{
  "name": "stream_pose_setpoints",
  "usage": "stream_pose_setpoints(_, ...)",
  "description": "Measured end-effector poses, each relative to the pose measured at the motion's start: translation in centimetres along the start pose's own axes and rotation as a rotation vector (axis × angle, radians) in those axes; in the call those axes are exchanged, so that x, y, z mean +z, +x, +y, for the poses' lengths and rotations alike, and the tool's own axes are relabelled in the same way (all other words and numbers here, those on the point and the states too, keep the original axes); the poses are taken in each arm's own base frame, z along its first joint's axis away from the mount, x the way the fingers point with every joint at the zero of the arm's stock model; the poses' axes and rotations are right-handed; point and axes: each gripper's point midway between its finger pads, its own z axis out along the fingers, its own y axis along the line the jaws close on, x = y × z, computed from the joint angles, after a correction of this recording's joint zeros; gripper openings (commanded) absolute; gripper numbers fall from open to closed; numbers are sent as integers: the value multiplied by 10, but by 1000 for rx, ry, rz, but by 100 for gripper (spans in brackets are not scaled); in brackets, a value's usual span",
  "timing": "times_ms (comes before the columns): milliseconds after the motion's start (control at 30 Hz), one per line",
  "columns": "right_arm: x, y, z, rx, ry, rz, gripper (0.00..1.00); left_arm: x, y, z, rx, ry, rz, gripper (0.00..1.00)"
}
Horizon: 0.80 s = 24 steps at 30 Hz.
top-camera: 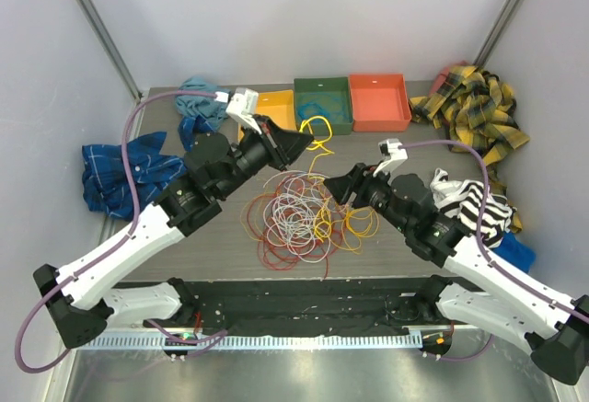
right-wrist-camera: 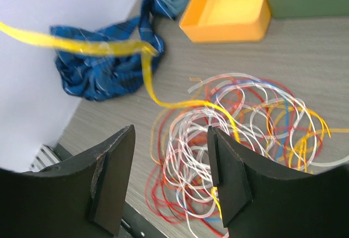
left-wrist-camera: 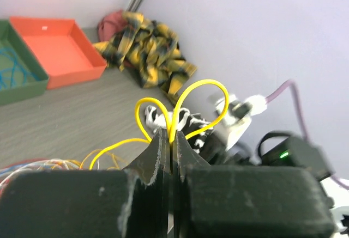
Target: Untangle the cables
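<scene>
A tangle of cables (top-camera: 299,213) in red, orange, yellow and white lies on the table's middle; it also shows in the right wrist view (right-wrist-camera: 240,118). My left gripper (top-camera: 304,147) is raised above the pile's far side and shut on a yellow cable (top-camera: 319,135). In the left wrist view that yellow cable (left-wrist-camera: 203,85) loops out of the closed gripper (left-wrist-camera: 170,135) and trails down to the pile. My right gripper (top-camera: 333,186) is open and empty, hovering over the pile's right side (right-wrist-camera: 172,140). A yellow strand (right-wrist-camera: 98,46) stretches past it.
At the back stand a yellow tray (top-camera: 274,108), a green tray (top-camera: 322,121) holding blue wire, and an orange-red tray (top-camera: 378,100). A yellow plaid cloth (top-camera: 474,112) lies back right, a striped cloth (top-camera: 469,204) right, blue cloths (top-camera: 124,167) left.
</scene>
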Motion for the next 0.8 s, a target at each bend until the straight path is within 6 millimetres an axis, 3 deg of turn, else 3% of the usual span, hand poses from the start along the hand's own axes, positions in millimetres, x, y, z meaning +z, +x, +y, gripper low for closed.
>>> stream_pose_setpoints(100,0,21,-12,-14,15,40,64,6,-17,-12,5,18,-26,0)
stream_pose_setpoints(200,3,28,-16,-20,15,54,63,13,-31,-21,16,34,-49,0)
stream_pose_setpoints(400,9,24,-17,-26,28,26,62,24,-57,-31,73,15,-74,0)
stream_pose_setpoints(500,4,16,-20,-34,49,-1,62,31,-83,-31,119,-36,-117,0)
stream_pose_setpoints(567,-3,6,-19,-39,57,-24,62,35,-113,-27,145,-86,-173,0)
stream_pose_setpoints(667,-17,-13,-14,-39,58,-71,62,38,-156,1,164,-192,-260,0)
stream_pose_setpoints(800,-37,-35,-10,-38,60,-132,62,38,-200,68,187,-391,-351,0)
